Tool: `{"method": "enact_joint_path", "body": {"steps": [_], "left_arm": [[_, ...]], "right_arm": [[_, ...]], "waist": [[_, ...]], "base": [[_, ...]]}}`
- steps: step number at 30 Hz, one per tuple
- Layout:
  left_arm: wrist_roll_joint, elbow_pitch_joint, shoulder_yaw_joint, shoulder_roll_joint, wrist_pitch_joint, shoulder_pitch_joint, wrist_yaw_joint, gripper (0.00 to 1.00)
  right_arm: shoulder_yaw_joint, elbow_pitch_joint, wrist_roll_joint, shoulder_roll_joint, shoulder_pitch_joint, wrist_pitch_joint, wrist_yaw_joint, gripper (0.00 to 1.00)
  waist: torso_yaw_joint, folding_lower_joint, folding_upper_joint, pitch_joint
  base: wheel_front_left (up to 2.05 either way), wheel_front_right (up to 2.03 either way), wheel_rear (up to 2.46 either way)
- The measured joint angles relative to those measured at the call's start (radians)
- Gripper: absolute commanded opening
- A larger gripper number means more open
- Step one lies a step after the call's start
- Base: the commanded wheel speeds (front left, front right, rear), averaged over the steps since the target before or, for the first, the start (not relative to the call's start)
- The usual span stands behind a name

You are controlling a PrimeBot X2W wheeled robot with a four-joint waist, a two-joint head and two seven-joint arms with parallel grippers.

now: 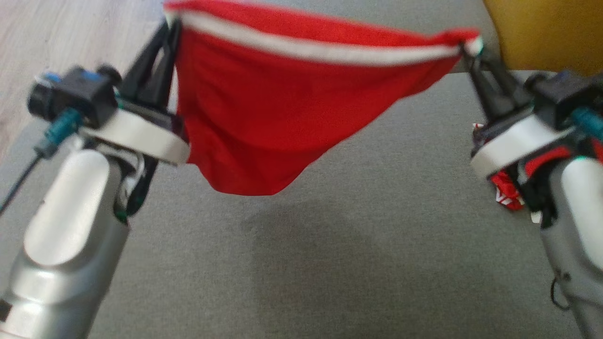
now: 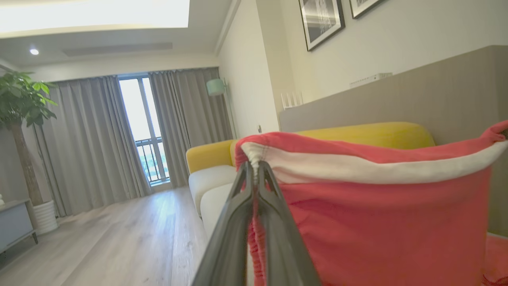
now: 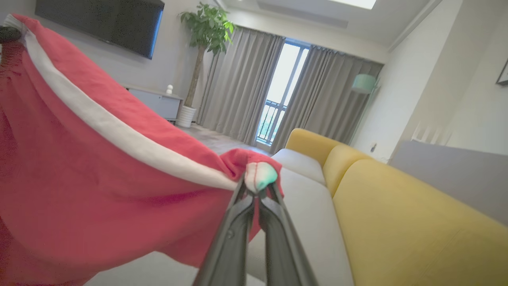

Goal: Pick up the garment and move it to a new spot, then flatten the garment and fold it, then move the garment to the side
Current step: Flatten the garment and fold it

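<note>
The left claw (image 1: 170, 29) is pinched tight on one top corner of the red garment (image 1: 264, 117). Its two dark fingers are pressed together, with the white band (image 1: 306, 49) bunched between the tips. The right claw (image 1: 467, 49) is closed the same way on the opposite corner, and a small wad of hem pokes out above its tips.

Between the two claws the garment hangs in the air. Its top edge is stretched from one claw to the other with a slight dip, and the body droops to a rounded point above the grey seat (image 1: 377, 245). As far as I can tell it is clear of the seat, with its shadow lying on the fabric below. A yellow cushion (image 1: 541, 33) sits behind the right claw, and wooden floor (image 1: 70, 47) lies beyond the left one.

The cloth looks light, soft and limp. It sags under its own weight, so I expect it to swing and crumple when lowered. It seems neither slippery nor fragile. The thicker banded hem gives the best bite, and the two top corners look like the right places to hold. To lay it flat, I would keep that edge stretched and let the hanging point touch down first. Each pinch is small, so a sharp tug might pull a corner free.
</note>
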Motion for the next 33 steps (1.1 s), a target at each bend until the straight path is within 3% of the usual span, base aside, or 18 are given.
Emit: {"method": "enact_joint_path", "body": {"steps": [9,16,22,27,33], "left_arm": [[0.002,-0.117,0.051,0.000,0.001,-0.013,0.072,0.00],[-0.014,-0.155,0.041,0.001,0.011,0.050,0.074,0.00],[-0.043,-0.160,0.036,0.007,0.059,0.039,0.059,0.00],[-0.055,-0.072,0.027,0.034,0.105,-0.135,-0.003,0.00],[-0.017,0.171,0.014,0.044,0.047,-0.484,-0.041,0.00]], "right_arm": [[-0.115,-0.098,-0.133,0.084,-0.023,0.070,0.000,0.00],[-0.124,-0.117,-0.158,0.123,0.063,0.095,0.000,0.00],[-0.116,-0.133,-0.159,0.120,0.021,0.141,0.000,0.00],[-0.093,-0.046,-0.147,0.104,-0.188,0.165,0.000,0.00],[-0.061,0.244,-0.159,0.093,-0.572,0.067,0.000,0.00]], "waist": [[-0.018,0.0000,0.0000,-0.021],[-0.023,0.0000,0.0000,-0.011],[-0.034,0.0000,0.0000,0.035],[-0.047,0.0003,0.0000,0.138],[-0.066,0.0005,-0.0001,0.295]], "base": [[0.00,0.00,0.00],[0.00,0.00,0.00],[0.00,0.00,0.00],[0.00,0.00,0.00],[0.00,0.00,0.00]]}}
